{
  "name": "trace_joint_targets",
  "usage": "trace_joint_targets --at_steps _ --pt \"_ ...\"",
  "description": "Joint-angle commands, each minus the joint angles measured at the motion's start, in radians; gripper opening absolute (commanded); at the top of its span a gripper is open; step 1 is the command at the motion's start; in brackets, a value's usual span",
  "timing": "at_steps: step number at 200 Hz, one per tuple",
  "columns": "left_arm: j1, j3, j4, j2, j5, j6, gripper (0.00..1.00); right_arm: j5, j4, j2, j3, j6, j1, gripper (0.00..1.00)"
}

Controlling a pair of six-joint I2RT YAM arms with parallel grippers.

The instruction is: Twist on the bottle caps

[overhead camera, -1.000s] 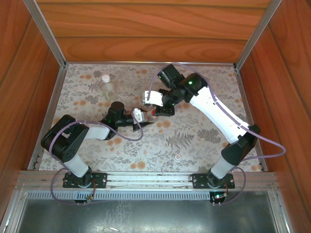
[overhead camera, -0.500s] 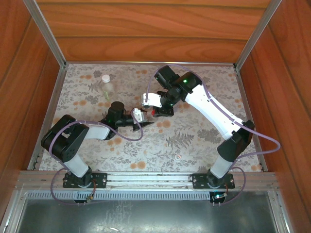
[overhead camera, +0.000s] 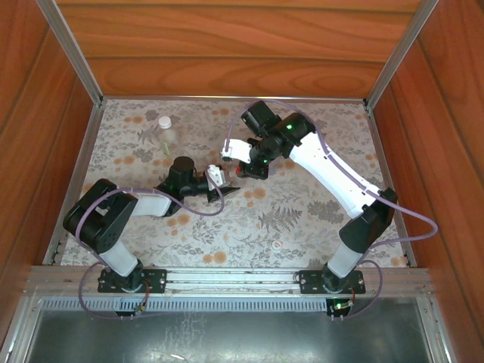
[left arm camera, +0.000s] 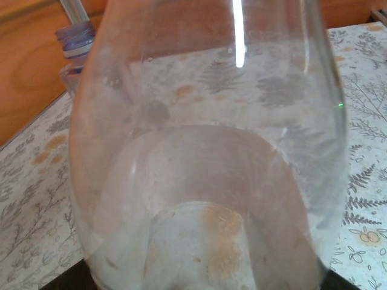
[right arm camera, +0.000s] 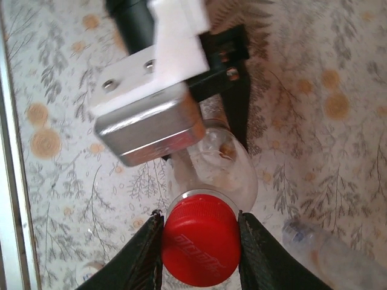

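Now right pincer is clamping the red cap atop the bottle, left pincer gripping its body, open table around.

Right end effector narrowed its jaws until both fingers pressed the sides of the red cap. Right arm swung slightly back and left, elbow pulled in. Left end effector nudged a touch toward the far side of the tabletop.
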Motion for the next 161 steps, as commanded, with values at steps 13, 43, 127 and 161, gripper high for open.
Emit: trace_joint_targets --at_steps 13,43,127,161 --pt "-0.004 -0.009 -0.195 0.034 -0.165 -0.054 0.46 0.125 -0.004 0.031 0.052 0.62 -0.003 0.06" --pt "-0.006 -0.006 -0.195 0.034 -0.202 -0.036 0.46 0.129 -0.138 0.095 0.137 1.001 -0.003 0.01" --pt "-0.007 -0.025 -0.199 0.032 -0.13 -0.018 0.46 0.124 -0.137 0.102 0.174 0.799 -0.006 0.67" --pt "-0.008 -0.04 -0.199 0.032 -0.068 -0.03 0.46 0.037 -0.01 -0.017 0.023 0.341 -0.022 0.77"
